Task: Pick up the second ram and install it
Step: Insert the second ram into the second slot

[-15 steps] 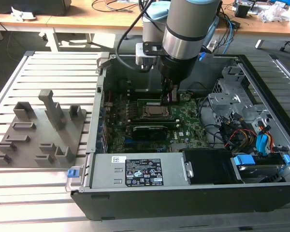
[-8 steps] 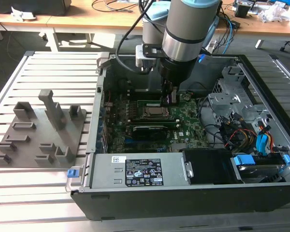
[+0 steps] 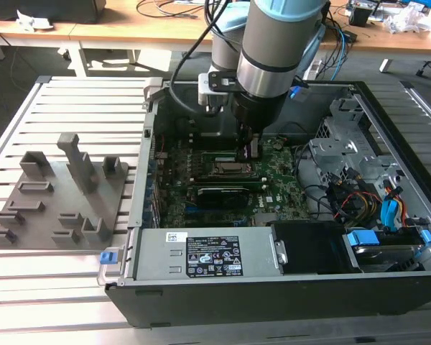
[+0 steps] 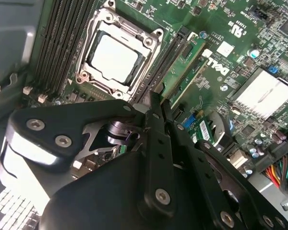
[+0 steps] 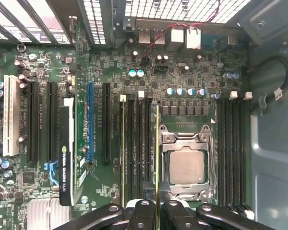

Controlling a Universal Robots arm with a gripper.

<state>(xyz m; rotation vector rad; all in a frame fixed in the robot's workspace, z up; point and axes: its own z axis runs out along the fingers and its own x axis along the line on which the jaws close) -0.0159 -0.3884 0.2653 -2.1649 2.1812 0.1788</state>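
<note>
The black two-fingered gripper [image 5: 156,211] was clamped on the thin green RAM stick [image 5: 157,153], edge-on beside the silver square CPU socket [image 5: 186,165], at its nine o'clock in the first wrist view; installation seemed underway, calling for a straight press into the slot.

Slatted metal table [image 3: 72,287] bearing grey holder tray [image 3: 57,205], open computer case [image 3: 273,287]

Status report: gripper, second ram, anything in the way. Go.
Gripper shut on the second ram, inside the open case over the motherboard. Ram edge-on, lined up with the slots beside the CPU socket; seating cannot be judged. Nothing blocking seen.
</note>
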